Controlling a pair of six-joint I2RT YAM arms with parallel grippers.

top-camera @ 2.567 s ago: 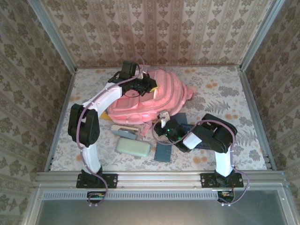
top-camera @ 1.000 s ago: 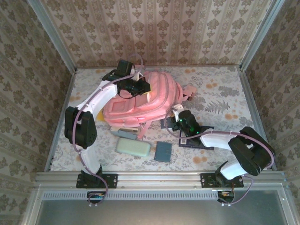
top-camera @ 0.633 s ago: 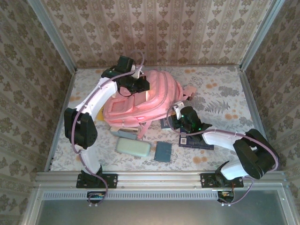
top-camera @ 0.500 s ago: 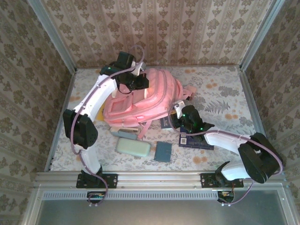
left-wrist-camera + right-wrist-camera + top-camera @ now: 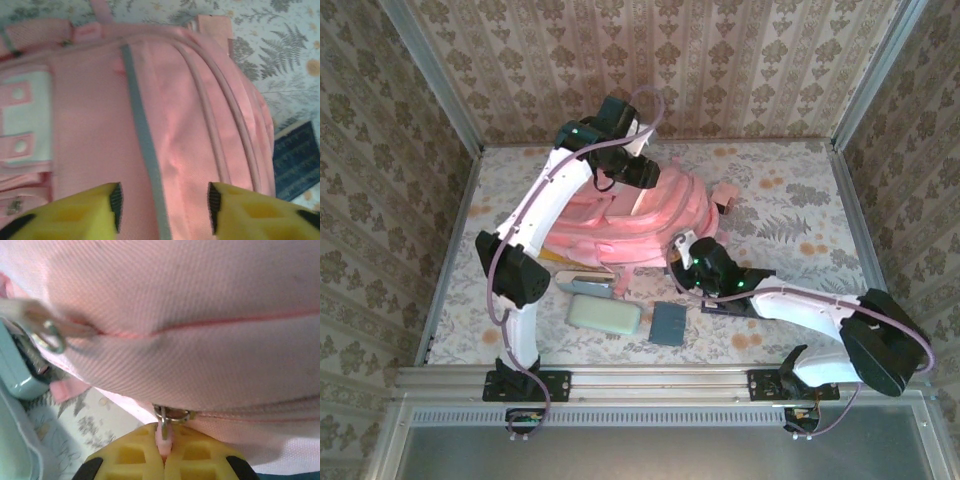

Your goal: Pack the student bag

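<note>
At the edge of the student bag, right fingers pinch its zipper pull; left fingers hover apart, empty.

Left arm arches up and far forward, the left gripper with jaws apart. Right arm lies low, the right gripper pinched on a zipper pull.

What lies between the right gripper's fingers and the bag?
A small pink zipper pull, pinched by the shut right gripper. A metal ring joins it to the bag. The right wrist view shows it.
</note>
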